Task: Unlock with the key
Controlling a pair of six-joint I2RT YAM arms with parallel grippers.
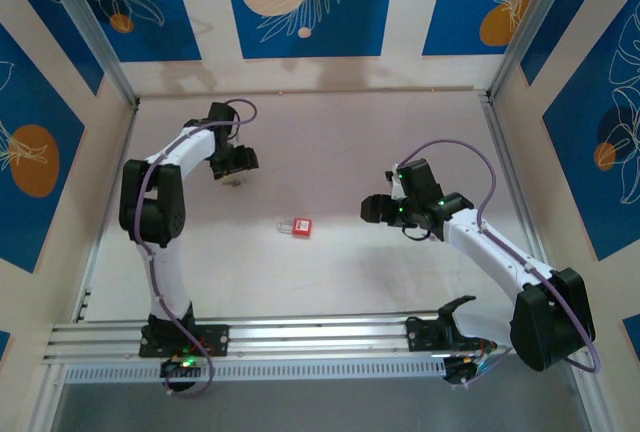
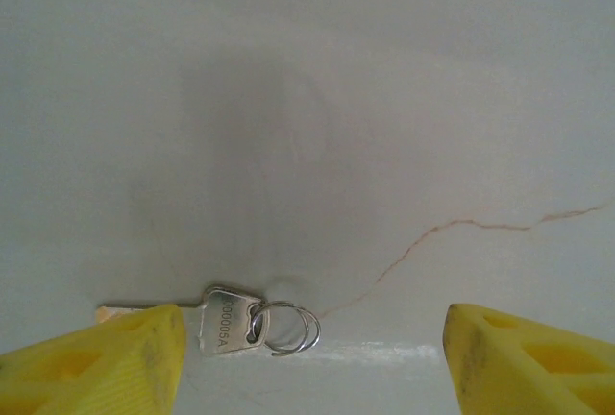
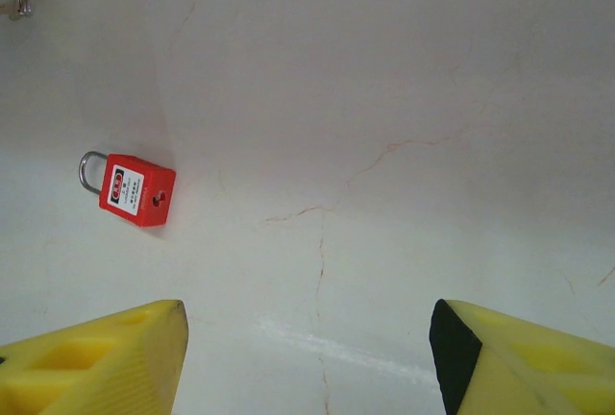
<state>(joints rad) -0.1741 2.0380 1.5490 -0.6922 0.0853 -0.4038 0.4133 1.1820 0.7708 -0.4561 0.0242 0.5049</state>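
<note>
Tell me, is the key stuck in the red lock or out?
Out. The key lies flat on the table, well apart from the red padlock.

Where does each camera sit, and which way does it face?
Top external: above, behind the bases, looking down on table, both arms, red padlock.
Left wrist: on left arm, facing down at the key; open jaws show.
Right wrist: on right arm, facing the padlock; open jaws show.
Shared: padlock, in top and right wrist.

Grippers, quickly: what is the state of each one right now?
Left gripper: open, holding nothing; the key lies loose below it.
Right gripper: open, holding nothing; the red padlock lies apart from it.
</note>
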